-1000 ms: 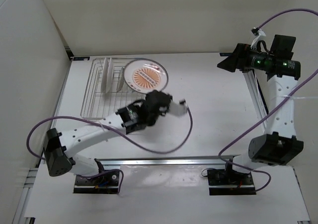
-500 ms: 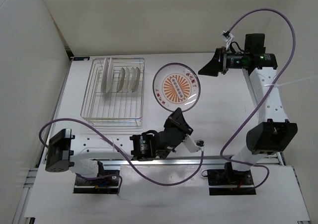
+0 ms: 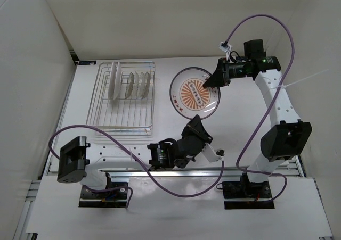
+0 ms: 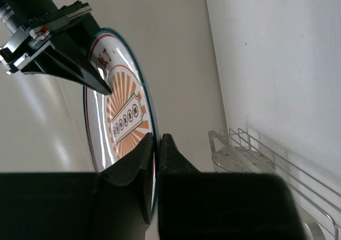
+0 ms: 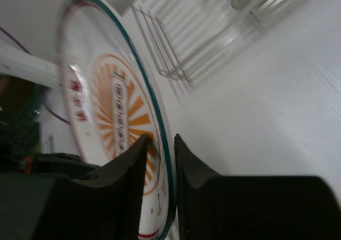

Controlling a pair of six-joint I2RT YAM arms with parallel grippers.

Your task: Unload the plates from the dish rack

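Observation:
A white plate (image 3: 195, 91) with a dark green rim and an orange sunburst centre is held in the air right of the dish rack (image 3: 122, 124). My left gripper (image 3: 197, 121) is shut on its near rim; in the left wrist view the fingers (image 4: 157, 138) pinch the plate (image 4: 120, 117) edge. My right gripper (image 3: 209, 84) is closing on the far right rim; in the right wrist view its jaws (image 5: 161, 138) straddle the plate (image 5: 106, 107) edge, not yet shut on it. Several plates (image 3: 129, 84) stand upright in the rack.
The silver wire rack (image 4: 250, 144) sits at the back left of the white table, blurred behind the plate in the right wrist view (image 5: 176, 54). Purple cables loop from both arms. Walls close the left and back sides.
The left arm carried the plate from over the rack to the right and drew back. The right arm swung in from the far right, and its jaws are closing on the plate's rim.

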